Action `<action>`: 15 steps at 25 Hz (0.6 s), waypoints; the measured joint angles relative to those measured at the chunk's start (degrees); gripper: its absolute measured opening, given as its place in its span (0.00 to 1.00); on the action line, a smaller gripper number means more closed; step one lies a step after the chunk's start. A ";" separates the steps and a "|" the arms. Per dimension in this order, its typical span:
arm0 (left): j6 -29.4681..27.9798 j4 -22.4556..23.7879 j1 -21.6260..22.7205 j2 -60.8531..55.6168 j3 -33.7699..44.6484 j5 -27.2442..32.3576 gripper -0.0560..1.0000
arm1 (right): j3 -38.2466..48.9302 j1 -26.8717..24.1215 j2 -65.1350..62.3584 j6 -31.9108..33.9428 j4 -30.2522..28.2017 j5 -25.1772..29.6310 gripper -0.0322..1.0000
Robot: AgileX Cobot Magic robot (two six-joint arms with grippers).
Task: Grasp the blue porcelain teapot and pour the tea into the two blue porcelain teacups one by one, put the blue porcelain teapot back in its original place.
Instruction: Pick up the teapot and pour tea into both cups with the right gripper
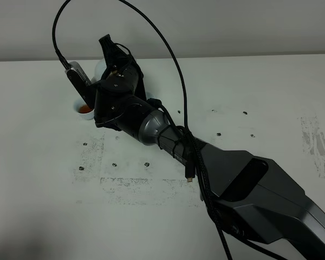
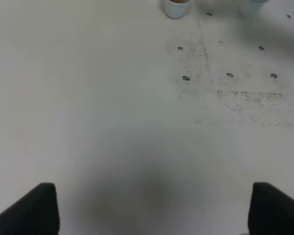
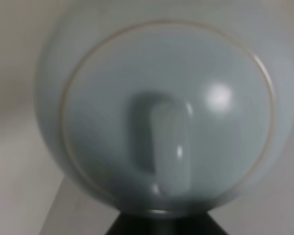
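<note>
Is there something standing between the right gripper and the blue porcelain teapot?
Nothing visible does. The right gripper is right at the blue porcelain teapot, which fills the right wrist view with no other thing in front of it. The fingertips do not show clearly, so I cannot tell whether they grip it.

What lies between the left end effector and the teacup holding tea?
Only bare white table, scuffed and speckled near the teacup; the left wrist view shows it.
</note>
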 joint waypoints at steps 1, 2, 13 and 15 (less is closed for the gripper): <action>0.00 0.00 0.00 0.00 0.00 0.00 0.76 | 0.00 0.00 0.00 0.04 0.00 0.00 0.07; 0.00 0.00 0.00 0.00 0.00 0.00 0.76 | 0.00 0.00 0.00 0.04 0.00 0.00 0.07; 0.00 0.00 0.00 0.00 0.00 0.00 0.76 | 0.00 0.00 0.00 0.57 -0.06 0.00 0.07; 0.00 0.00 0.00 0.00 0.00 0.00 0.76 | 0.00 0.00 0.00 0.58 -0.06 0.00 0.07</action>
